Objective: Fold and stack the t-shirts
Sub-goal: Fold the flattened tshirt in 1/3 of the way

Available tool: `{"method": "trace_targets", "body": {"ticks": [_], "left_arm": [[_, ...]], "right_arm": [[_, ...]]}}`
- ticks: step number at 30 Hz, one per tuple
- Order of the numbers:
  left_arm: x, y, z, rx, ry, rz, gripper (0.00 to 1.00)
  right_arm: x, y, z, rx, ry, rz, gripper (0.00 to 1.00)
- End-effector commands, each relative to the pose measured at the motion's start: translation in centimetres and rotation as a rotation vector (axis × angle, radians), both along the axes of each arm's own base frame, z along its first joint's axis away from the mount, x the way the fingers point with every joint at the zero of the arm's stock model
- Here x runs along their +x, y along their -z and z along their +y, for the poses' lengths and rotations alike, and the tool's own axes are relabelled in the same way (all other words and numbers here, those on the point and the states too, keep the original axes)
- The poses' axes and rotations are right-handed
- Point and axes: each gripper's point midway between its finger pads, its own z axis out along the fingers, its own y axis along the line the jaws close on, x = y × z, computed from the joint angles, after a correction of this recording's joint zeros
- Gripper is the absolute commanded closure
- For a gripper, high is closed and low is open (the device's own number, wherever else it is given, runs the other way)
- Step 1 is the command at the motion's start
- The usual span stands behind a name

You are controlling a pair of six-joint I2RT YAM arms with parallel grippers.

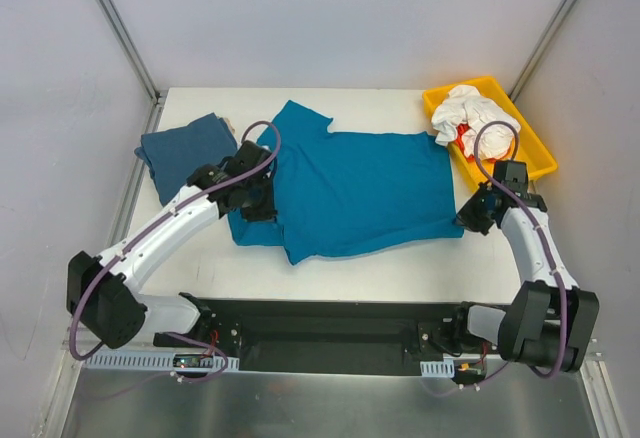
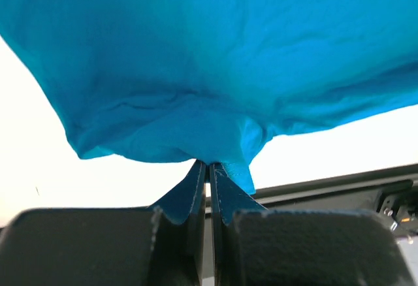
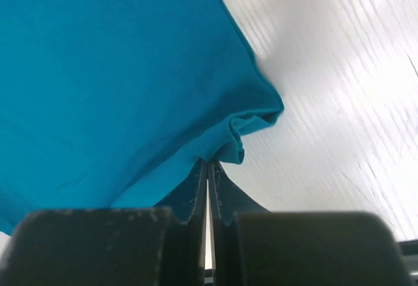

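The left gripper (image 2: 208,163) is clenched on a pinched fold at the edge of the teal-blue t-shirt (image 1: 350,193), its two fingers pressed flat together with cloth bunched just above their tips. The right gripper (image 3: 207,160) is likewise clamped shut on a puckered corner of the same shirt, with bare table (image 1: 400,268) beside it.

From above, both sets of fingertips are hidden under the wrists. The left wrist also covers the shirt's left edge, so the neckline there cannot be made out.

The teal shirt lies spread on the middle of the table, its long axis running left to right between the two arms. Its straight edge faces right. At the left end one sleeve-like flap points to the far side and another to the near side.

The slate-blue t-shirt (image 1: 185,153) lies folded at the far left, touching the teal one's edge.

The beige t-shirt (image 1: 470,113) is crumpled in the yellow tray (image 1: 535,153) at the far right. Its shape is unreadable, and something red shows among its folds.
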Motion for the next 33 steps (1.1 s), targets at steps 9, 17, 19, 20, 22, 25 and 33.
{"method": "trace_targets", "body": {"ticks": [9,17,19,20,22,25,33], "left_arm": [[9.3,-2.0,0.3,0.006,-0.045,-0.089,1.0],[13.9,-1.4,0.5,0.045,-0.06,-0.1,1.0],[15.1,-1.2,0.5,0.05,-0.066,-0.103,1.0],[15.5,-1.1,0.8,0.053,-0.078,-0.102,1.0],[16.3,-0.8,1.0,0.06,-0.087,-0.1,1.0],[17.2,-0.1,1.8,0.07,-0.112,-0.085,1.0],[19.6,1.0,2.7,0.086,-0.142,-0.074,1.0]], "right_arm": [[6.4,-3.5,-0.7,-0.018,-0.073,-0.079,0.99],[9.1,-2.4,-1.1,-0.017,-0.074,-0.052,0.99],[9.8,-2.6,-1.1,-0.016,-0.074,-0.055,0.99],[10.0,-2.0,-1.1,-0.008,-0.073,-0.037,0.99],[10.5,-1.9,-1.1,-0.006,-0.067,-0.038,0.99],[11.0,-1.5,-1.3,-0.013,-0.062,-0.025,0.99],[12.7,-0.7,-0.9,0.006,-0.092,-0.029,0.98]]}}
